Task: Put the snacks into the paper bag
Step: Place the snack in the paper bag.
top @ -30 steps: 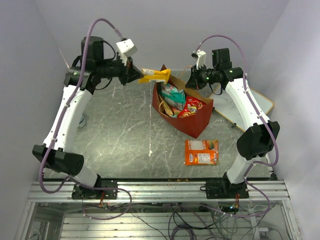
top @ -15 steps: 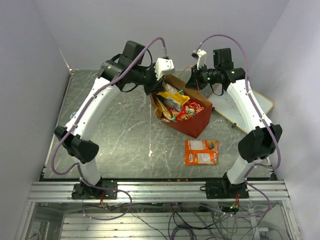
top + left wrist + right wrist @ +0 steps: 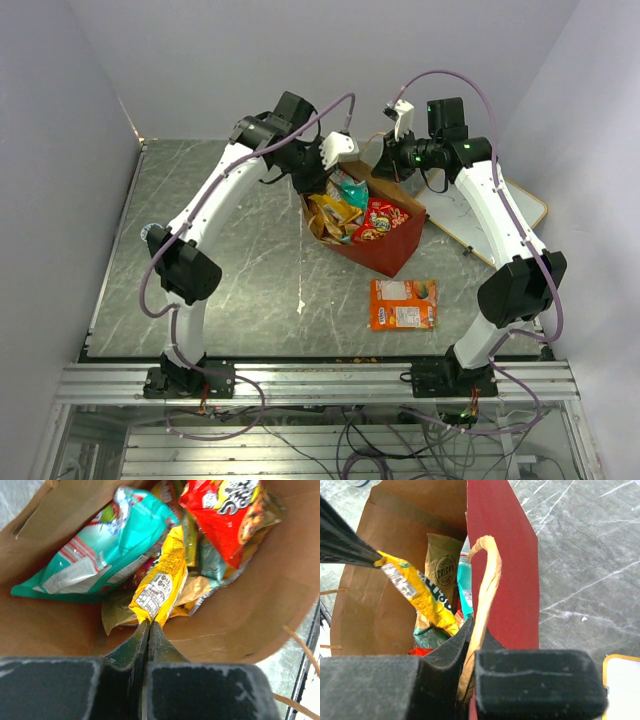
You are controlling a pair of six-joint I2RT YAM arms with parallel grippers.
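Left fingers [image 3: 131, 647] pinched together on corner of yellow packet [image 3: 160, 587]. Packet hangs just ahead of tips, inside paper bag [image 3: 235, 610]. Beyond it: teal packet [image 3: 100, 555] and red packet [image 3: 225, 515], crinkly glossy foil against matte brown kraft walls. Right fingers [image 3: 442, 655] clamped on tan handle [image 3: 487, 580], thin twisted loop beside red outer wall. Only top view shows orange flat pack [image 3: 403, 303], flat on marbled grey bench [image 3: 240, 260], well apart from both pairs of fingers.

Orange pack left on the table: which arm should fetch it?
Probably left. The right gripper is shut on the handle, steadying the paper bag; the left gripper need only drop its yellow packet, then reach the orange pack.
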